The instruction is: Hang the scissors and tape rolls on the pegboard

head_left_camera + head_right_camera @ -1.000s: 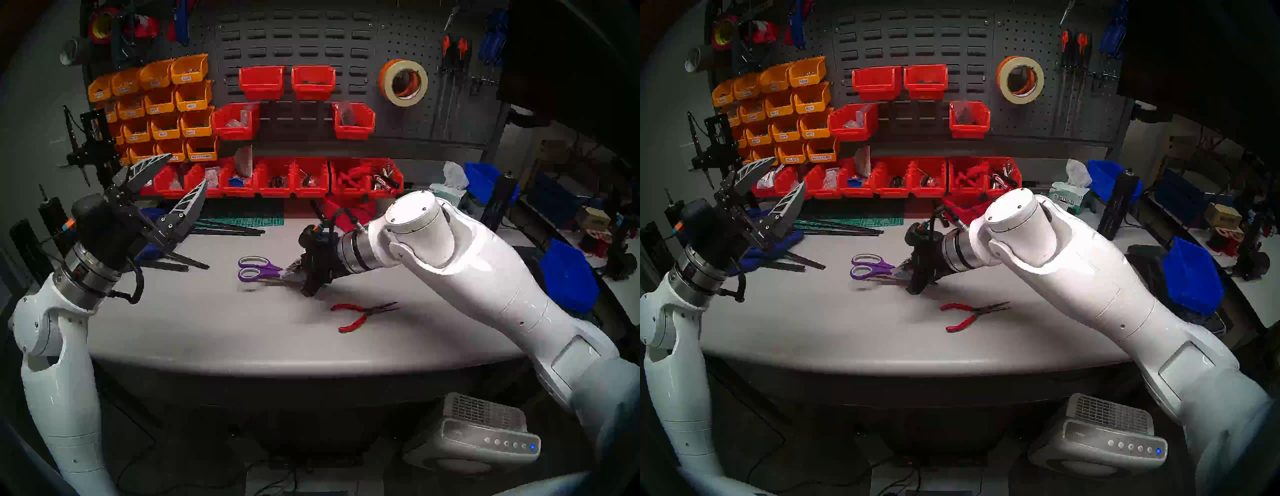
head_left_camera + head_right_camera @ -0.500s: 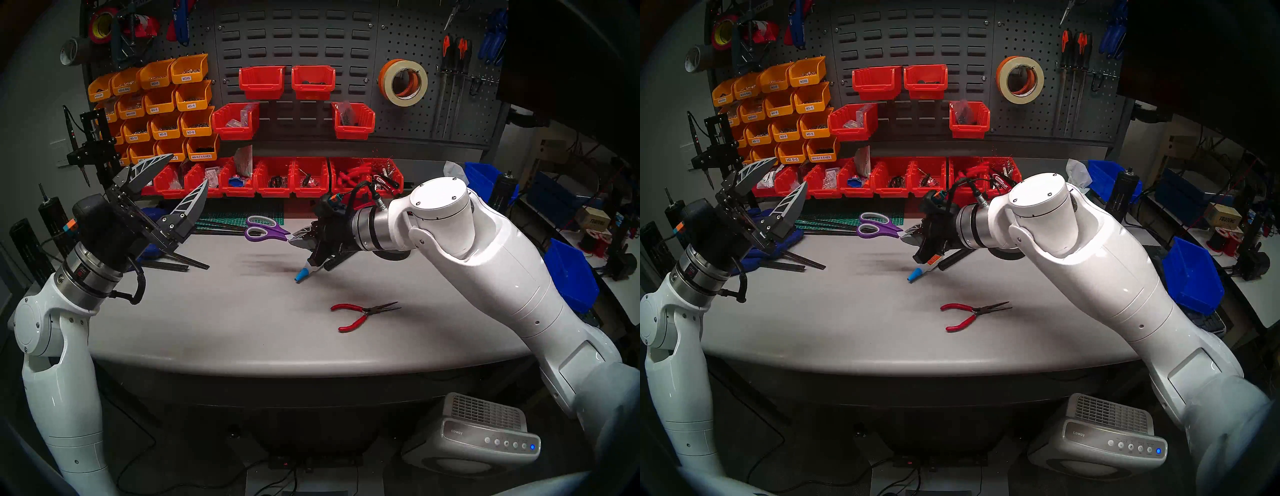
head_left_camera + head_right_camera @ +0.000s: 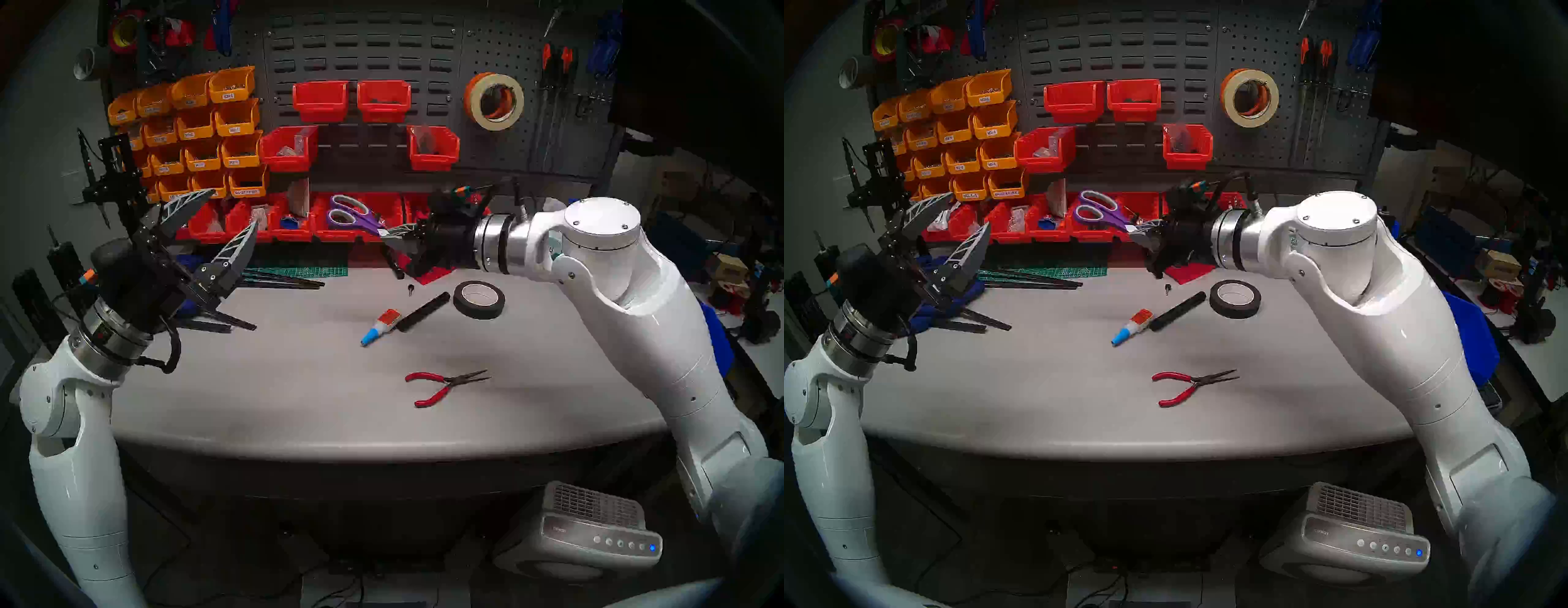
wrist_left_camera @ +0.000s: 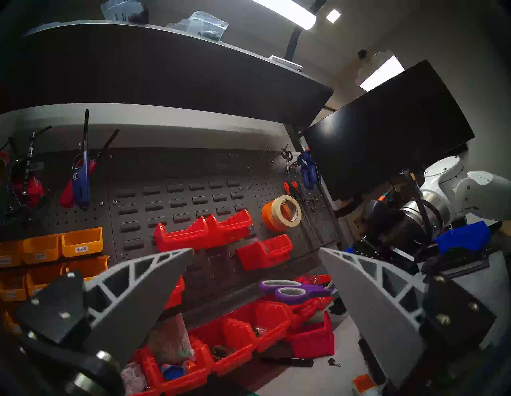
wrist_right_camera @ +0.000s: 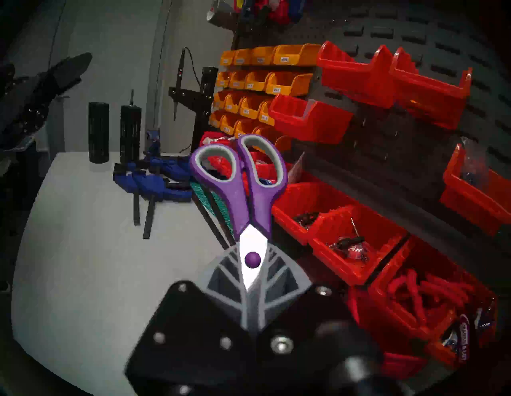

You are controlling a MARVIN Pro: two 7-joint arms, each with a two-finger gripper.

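1. From the head views I see my right end effector (image 3: 392,235) held above the far side of the worktop (image 3: 297,382), in front of the row of red bins (image 3: 339,220), with the scissors (image 3: 350,214) sticking out to the left, purple handles leading.
2. The right wrist view shows what the head views cannot: the right end effector (image 5: 253,279) is clenched on the scissors (image 5: 243,188) at the pivot, the silver blades pinched between the two fingers (image 5: 221,279) and the handle loops pointing away from the camera.
3. My left end effector (image 3: 220,229) is raised on the left, fingers spread wide and empty. The left wrist view confirms the gap between its fingers (image 4: 143,279) and looks through it at the scissors (image 4: 293,290) hanging clear of the bins.
4. The tape rolls (image 3: 494,102), orange behind and cream in front, hang together on the pegboard (image 3: 500,157) at the far right. The left wrist view shows the rolls (image 4: 282,213) from the side, the orange one nearer the board.
5. The head views show the rest of the worktop: a black tape roll (image 3: 479,299), a black rod (image 3: 422,312), a small blue-capped tube (image 3: 379,327) and red-handled pliers (image 3: 443,386) nearer to me.
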